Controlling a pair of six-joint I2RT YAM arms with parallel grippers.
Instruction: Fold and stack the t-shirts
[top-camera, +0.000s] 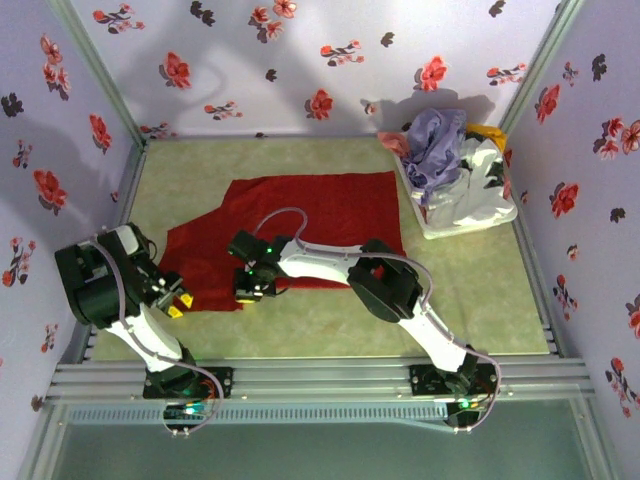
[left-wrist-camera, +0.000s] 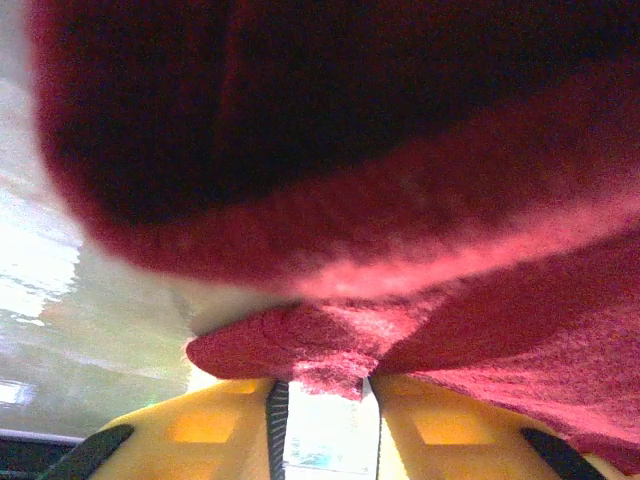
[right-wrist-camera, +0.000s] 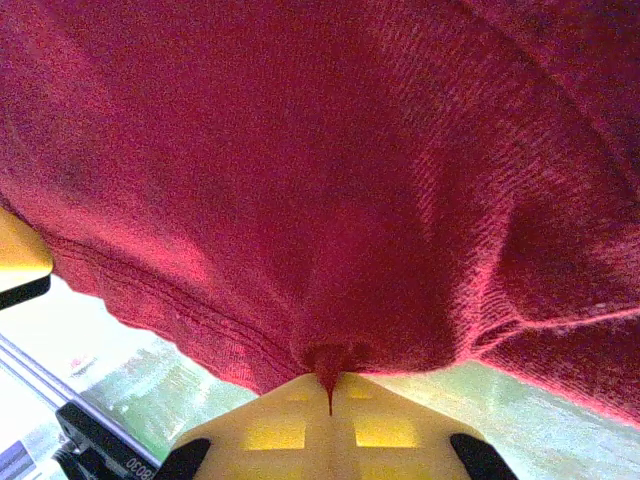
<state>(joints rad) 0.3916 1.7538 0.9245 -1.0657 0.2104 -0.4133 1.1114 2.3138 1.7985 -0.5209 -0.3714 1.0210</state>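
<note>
one red shirt (top-camera: 320, 210), right pincer (right-wrist-camera: 330, 388) pinching it, left pincer (left-wrist-camera: 325, 420) narrowly parted at its hem, lavender shirt (top-camera: 435, 148) in basket (top-camera: 462, 226)

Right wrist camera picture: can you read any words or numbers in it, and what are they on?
"8030", as best it reads: small white print on the black part in the bottom left corner.
The red t-shirt carries no writing.
</note>
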